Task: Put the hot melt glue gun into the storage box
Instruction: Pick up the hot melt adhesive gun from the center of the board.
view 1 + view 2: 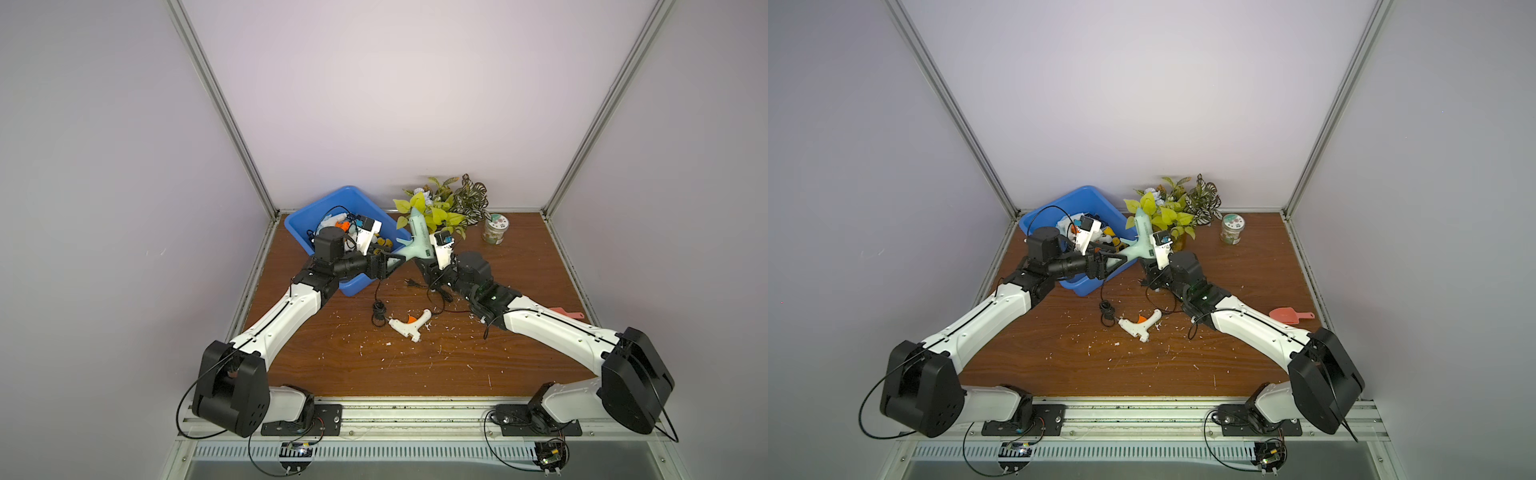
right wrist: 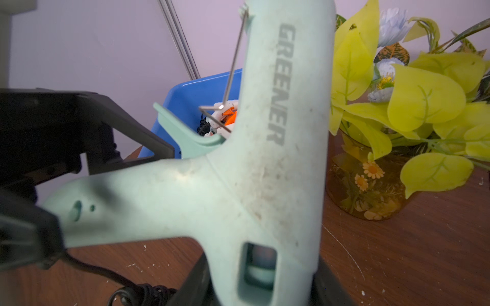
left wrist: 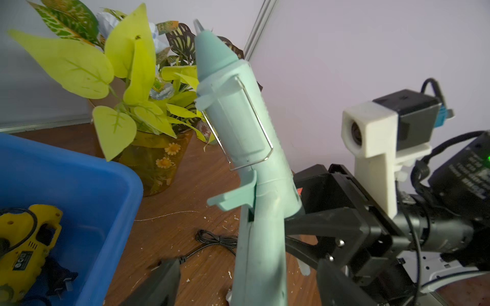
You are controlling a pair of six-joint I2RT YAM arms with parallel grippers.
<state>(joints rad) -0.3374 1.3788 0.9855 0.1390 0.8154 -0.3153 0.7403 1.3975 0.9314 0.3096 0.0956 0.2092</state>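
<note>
Mint-green plastic: your glue gun [image 1: 419, 239] stands nozzle-up off the surface [image 1: 415, 374], just outside the box's [image 1: 332, 195] right rim, with the plant [image 1: 440, 203] close behind. Your right jaws pinch the barrel's rear. Your left jaws sit spread around the handle, gaps showing on both sides. In front, wood lies open around a white gun [image 1: 409, 328].

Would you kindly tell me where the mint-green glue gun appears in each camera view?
Top view: mint-green glue gun at picture centre.
Top view: likewise at centre.
Left wrist: mid-frame, barrel and nozzle.
Right wrist: fills the middle, close up.
Shared landmark: yellow-leaved plant beside it.
</note>
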